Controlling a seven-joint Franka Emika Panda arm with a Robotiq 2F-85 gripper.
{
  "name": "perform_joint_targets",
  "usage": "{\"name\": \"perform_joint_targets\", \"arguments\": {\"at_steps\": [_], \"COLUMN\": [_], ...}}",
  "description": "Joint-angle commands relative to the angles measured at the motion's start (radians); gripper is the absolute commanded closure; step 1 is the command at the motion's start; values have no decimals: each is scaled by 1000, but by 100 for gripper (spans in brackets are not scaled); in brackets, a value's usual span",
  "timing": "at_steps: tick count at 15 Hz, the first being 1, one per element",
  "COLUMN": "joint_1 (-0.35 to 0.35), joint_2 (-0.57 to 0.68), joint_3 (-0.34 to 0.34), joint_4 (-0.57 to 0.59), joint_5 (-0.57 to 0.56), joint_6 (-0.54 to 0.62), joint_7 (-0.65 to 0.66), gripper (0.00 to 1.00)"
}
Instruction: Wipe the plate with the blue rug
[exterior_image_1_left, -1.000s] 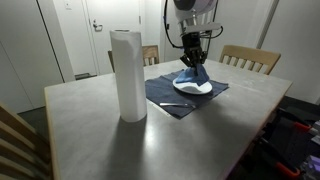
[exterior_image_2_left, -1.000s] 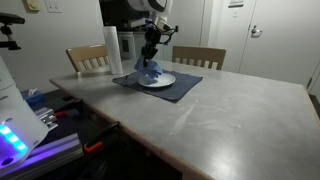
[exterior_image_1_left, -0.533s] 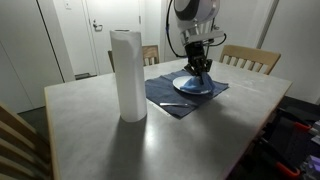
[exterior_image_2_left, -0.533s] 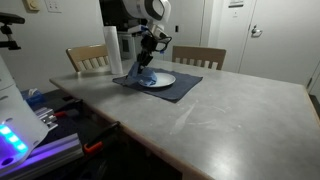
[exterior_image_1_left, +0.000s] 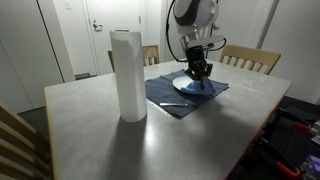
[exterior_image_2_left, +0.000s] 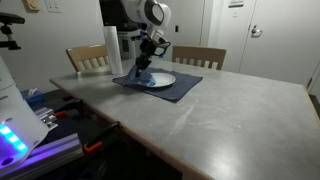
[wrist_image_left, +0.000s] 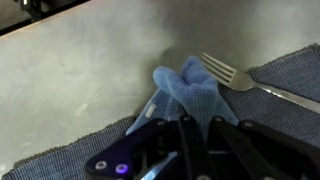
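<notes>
My gripper (exterior_image_1_left: 200, 70) is shut on the blue rug (exterior_image_1_left: 194, 80) and holds it down on the plate (exterior_image_2_left: 163, 80), which sits on a dark placemat (exterior_image_1_left: 165, 92). In both exterior views the gripper (exterior_image_2_left: 148, 62) points down over the plate's edge, with the rug (exterior_image_2_left: 143, 74) hanging below it. In the wrist view the rug (wrist_image_left: 190, 95) bunches up between the black fingers (wrist_image_left: 200, 135). The plate is hidden there.
A fork (wrist_image_left: 250, 82) lies on the placemat (wrist_image_left: 300, 70) close to the rug; it also shows in an exterior view (exterior_image_1_left: 176, 104). A tall paper towel roll (exterior_image_1_left: 127, 75) stands on the grey table (exterior_image_1_left: 90, 130). Wooden chairs (exterior_image_1_left: 250, 58) stand behind the table.
The gripper has slid sideways across the plate with the rug in it, and the rug lies flatter on the plate than before.
</notes>
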Motion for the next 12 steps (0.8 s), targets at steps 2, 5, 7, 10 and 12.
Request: {"name": "perform_joint_targets", "arguments": {"at_steps": [2,5,7,10,12], "joint_1": [-16,-22,-36,-44,-47], "joint_2": [-2,4,12,21,20], "joint_3": [5,6,14,18,13], "joint_4": [-7,-5,-9,-7,-15], "joint_5": [14,21,51,101,119], "joint_6": [1,9,28,16,13], "joint_7": [-15,-22,-44,-63,-65], "gripper": [98,98,98,98,98]}}
